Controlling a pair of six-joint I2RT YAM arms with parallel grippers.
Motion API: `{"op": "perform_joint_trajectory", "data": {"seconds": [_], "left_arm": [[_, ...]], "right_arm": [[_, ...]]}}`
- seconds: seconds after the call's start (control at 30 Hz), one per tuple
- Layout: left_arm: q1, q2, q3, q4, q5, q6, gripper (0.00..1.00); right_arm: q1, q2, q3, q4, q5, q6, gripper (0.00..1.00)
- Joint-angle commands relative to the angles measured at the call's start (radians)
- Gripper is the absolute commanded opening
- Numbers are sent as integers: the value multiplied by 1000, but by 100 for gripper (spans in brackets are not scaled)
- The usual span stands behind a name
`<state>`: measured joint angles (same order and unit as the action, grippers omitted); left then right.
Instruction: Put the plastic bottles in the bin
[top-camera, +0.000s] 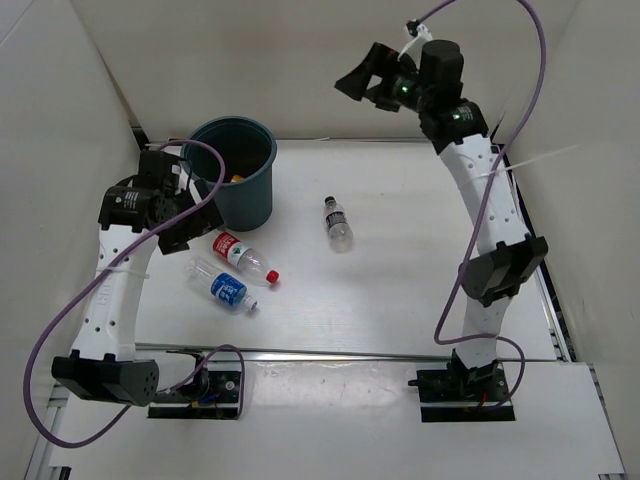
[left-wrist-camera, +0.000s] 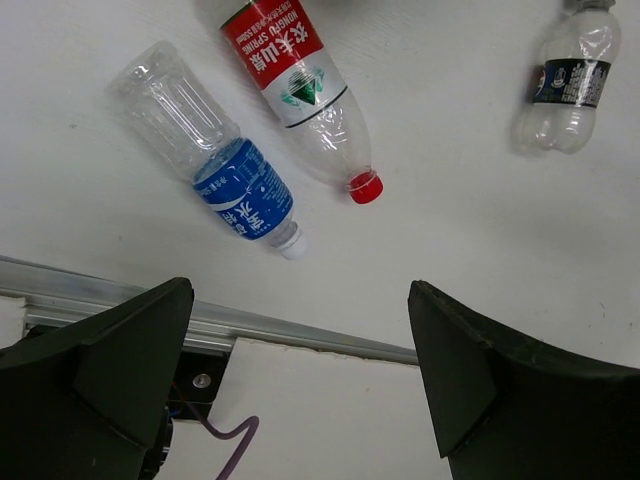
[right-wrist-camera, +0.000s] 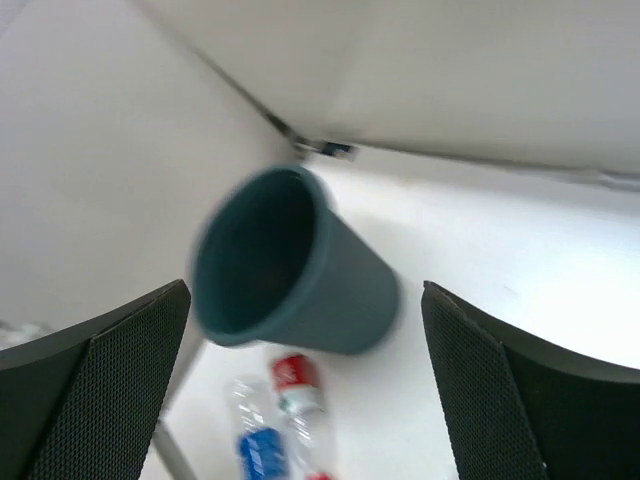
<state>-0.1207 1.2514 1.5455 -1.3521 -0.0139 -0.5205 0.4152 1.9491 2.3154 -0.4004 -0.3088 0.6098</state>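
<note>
Honestly, left gripper (left-wrist-camera: 300, 300) and right gripper (top-camera: 362, 82) both gape wide, empty. Red bottle (top-camera: 243, 255) and blue bottle (top-camera: 225, 288) lie side by side just nearer than the bin (top-camera: 250, 195); grabbing one could roll the other away.

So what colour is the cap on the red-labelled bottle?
Red. The cap shows best in the left wrist view.

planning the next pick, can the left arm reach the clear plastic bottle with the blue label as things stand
Probably yes: the left end effector hangs open facing the clear blue-label plastic bottle, nothing covers it, though the clear red-label plastic bottle lies close beside it.
</note>
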Motion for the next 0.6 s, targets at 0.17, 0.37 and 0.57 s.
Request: {"op": "perform_joint_trajectory", "data": {"seconds": [0.17, 0.37, 0.57], "left_arm": [[52, -17, -39, 71, 72, -27, 100], [72, -26, -57, 80, 94, -27, 100], [101, -37, -67, 80, 95, -27, 100]], "right_arm": [[-29, 126, -174, -379, -61, -228, 95], [0, 229, -183, -451, -10, -280, 95], [33, 298, -217, -503, 22, -332, 92]]}}
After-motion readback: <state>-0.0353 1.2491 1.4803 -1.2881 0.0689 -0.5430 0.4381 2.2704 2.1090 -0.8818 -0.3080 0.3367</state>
